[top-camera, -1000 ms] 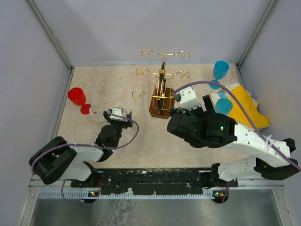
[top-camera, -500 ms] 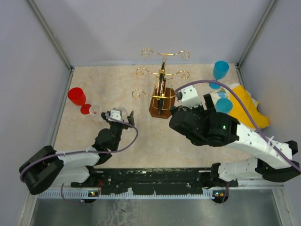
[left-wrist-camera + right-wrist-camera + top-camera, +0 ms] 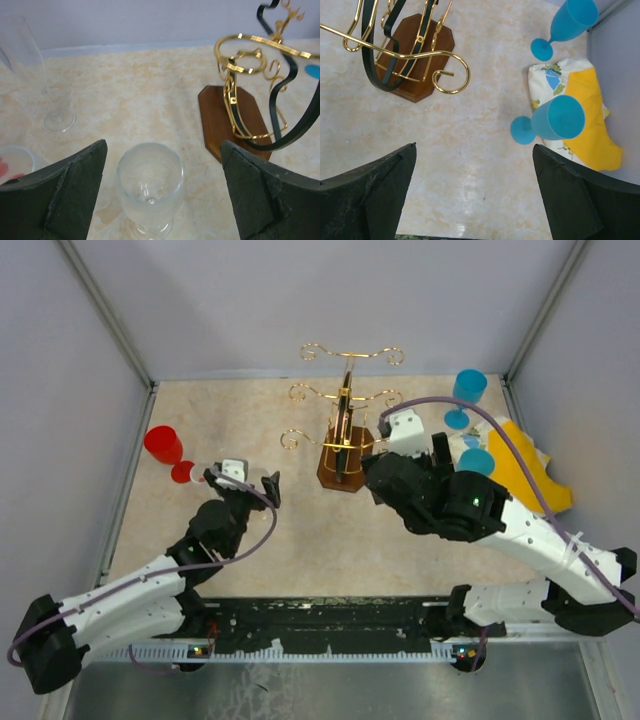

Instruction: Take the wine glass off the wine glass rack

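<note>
Presently we find the wine glass (image 3: 150,181) standing upright on the table (image 3: 125,85), clear of the wine glass rack (image 3: 248,85). In the left wrist view it sits at the lower centre of the frame, between the two fingers (image 3: 75,195) of the left gripper (image 3: 163,145). Those fingers stand wide apart, with a visible gap on either side of the bowl; we record no contact and no grip. The rack stands upright to the right of the glass in that view, near it but apart, its gold wire arms rising from a dark brown base (image 3: 225,117).

A tall clear glass (image 3: 30,55) stands upright at the upper left of the same frame, well apart from the wine glass. In the overhead view a red glass (image 3: 163,443) stands near the left edge of the table, left of the left gripper.

The right gripper (image 3: 474,147) hangs over the table, its fingers spread wide and holding nothing. In its wrist view the rack occupies the upper left. One blue glass (image 3: 570,19) stands at the upper right, and a second blue glass (image 3: 557,117) is at mid right, beside a yellow and white cloth (image 3: 590,135). Whether that second glass touches the cloth we cannot tell.
</note>
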You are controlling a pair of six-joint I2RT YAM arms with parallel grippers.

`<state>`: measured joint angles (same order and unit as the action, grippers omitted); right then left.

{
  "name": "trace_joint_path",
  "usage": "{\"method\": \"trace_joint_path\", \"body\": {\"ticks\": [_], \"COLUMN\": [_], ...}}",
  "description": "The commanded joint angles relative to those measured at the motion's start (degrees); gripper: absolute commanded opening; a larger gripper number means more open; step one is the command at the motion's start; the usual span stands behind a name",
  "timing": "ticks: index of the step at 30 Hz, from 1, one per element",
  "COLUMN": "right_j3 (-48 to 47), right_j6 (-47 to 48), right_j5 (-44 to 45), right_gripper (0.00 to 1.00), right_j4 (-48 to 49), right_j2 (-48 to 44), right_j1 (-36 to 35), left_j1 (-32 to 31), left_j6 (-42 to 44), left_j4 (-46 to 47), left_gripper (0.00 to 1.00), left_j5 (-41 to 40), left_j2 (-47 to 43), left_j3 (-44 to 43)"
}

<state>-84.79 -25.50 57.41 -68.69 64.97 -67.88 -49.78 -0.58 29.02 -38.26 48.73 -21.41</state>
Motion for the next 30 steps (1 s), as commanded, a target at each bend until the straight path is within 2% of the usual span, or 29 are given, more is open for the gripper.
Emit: {"method": "trace_joint_path", "body": {"ticks": [1, 4, 8, 10, 12, 16, 18, 22, 30], "right_j3": [-0.92, -3.05, -7.28, -9.28, -11.07, -14.27, -15.37, -16.92, -17.40], "right_j6": [1.35, 2.74, 1.46, 1.29, 1.09, 0.97, 0.71, 1.35, 2.37], "right_j5": [-9.45, -22.28, -44.03, -48.53, -51.17, -55.32, -58.41, -58.36, -58.70], "right_gripper": [0.99, 0.99, 0.99, 0.99, 0.99, 0.99, 0.99, 0.99, 0.99], "right_j4": [8.10, 12.76, 14.83, 14.81, 15.28, 17.08, 17.45, 18.05, 17.61], "right_j2": [-1.51, -1.80, 2.68, 6.99, 9.93, 14.34, 16.40, 18.45, 20.28], "right_j1": [6.66, 17.27, 36.99, 41.61, 44.74, 49.66, 52.34, 54.98, 55.79], "left_j1": [-0.37, -0.32, 0.43, 2.61, 8.69, 25.98, 30.71, 32.47, 32.47], "left_j6": [-5.29, -6.97, -8.02, -7.38, -9.04, -14.28, -15.06, -14.98, -14.39], "left_j4": [-17.46, -25.17, -35.30, -39.45, -45.65, -57.88, -64.28, -67.53, -66.66], "left_gripper": [1.00, 1.00, 1.00, 1.00, 1.00, 1.00, 1.00, 1.00, 1.00], "left_j5": [2.33, 1.88, -3.17, -1.81, 4.38, 20.92, 25.47, 28.78, 29.79], "left_j2": [-3.19, -2.12, 5.05, 9.73, 14.55, 24.64, 31.39, 36.46, 36.47], "left_j3": [-8.31, -15.53, -30.52, -38.06, -46.20, -60.01, -66.73, -72.70, -70.30]}}
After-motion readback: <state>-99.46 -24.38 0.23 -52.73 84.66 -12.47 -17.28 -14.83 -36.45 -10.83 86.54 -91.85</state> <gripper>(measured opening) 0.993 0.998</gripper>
